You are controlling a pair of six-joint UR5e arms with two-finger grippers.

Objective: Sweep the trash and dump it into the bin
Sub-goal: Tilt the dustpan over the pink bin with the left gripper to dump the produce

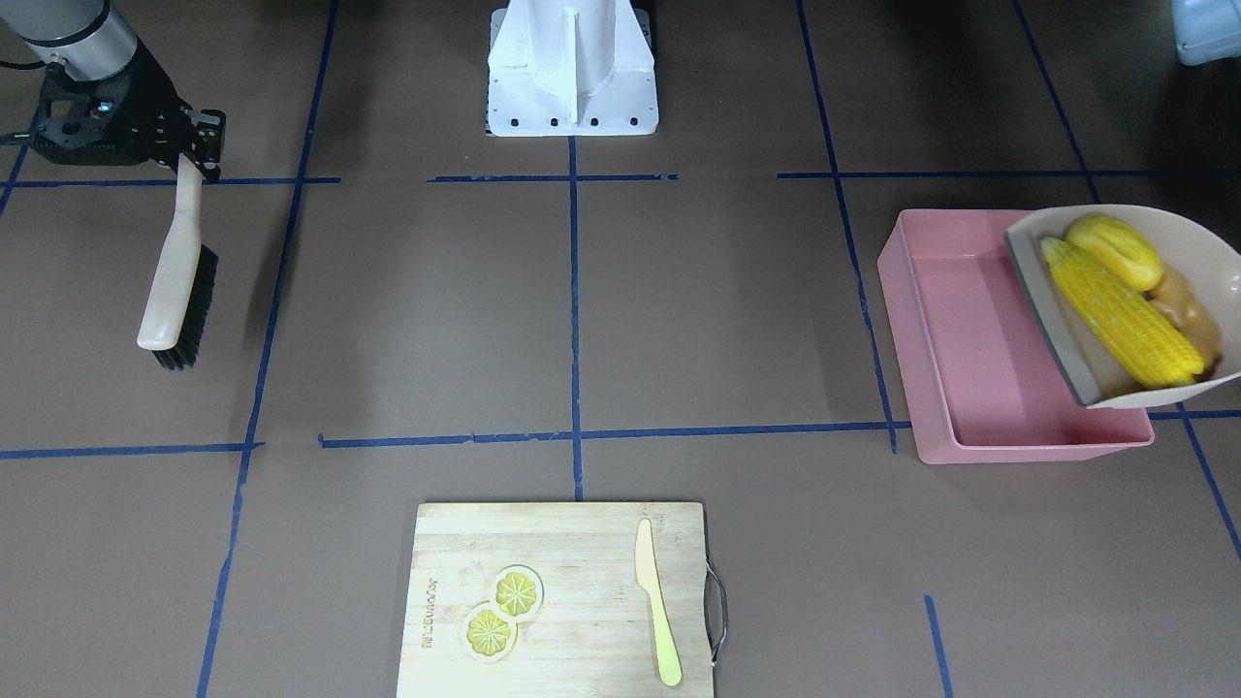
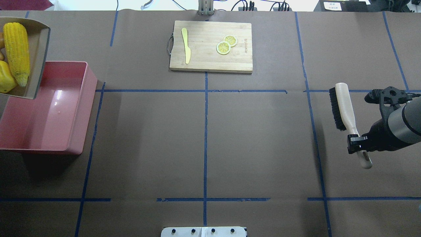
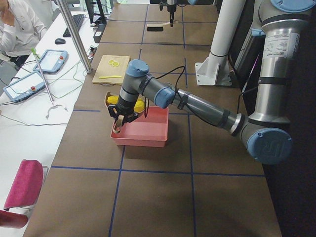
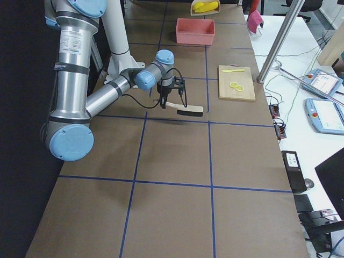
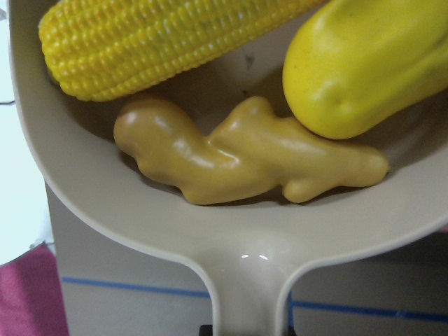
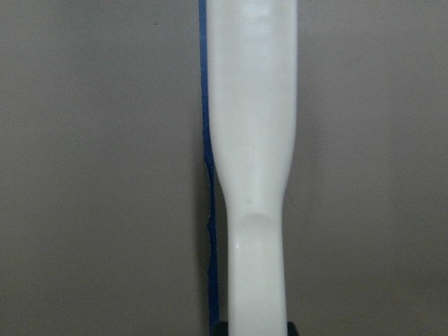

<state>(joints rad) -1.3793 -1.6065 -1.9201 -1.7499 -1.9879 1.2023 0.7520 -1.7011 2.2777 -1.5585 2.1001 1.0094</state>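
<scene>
A beige dustpan (image 1: 1197, 233) hangs tilted over the far end of the pink bin (image 1: 970, 330). In it lie the corn cob (image 1: 1115, 315), the rounded yellow lump (image 1: 1115, 250) and the tan ginger root (image 1: 1188, 315). The left wrist view shows all three in the pan (image 5: 140, 231), whose handle runs to the frame's bottom. My left gripper (image 3: 118, 121) is shut on that handle. The bin (image 2: 49, 118) holds nothing visible. My right gripper (image 2: 357, 144) is shut on the brush (image 2: 342, 102) handle and holds it above the table, far from the bin.
A wooden cutting board (image 2: 210, 62) lies at the table's far middle with two lemon slices (image 2: 226, 44) and a pale knife (image 2: 186, 44) on it. The robot's white base (image 1: 572, 68) stands at the near middle. Blue tape lines grid the brown table.
</scene>
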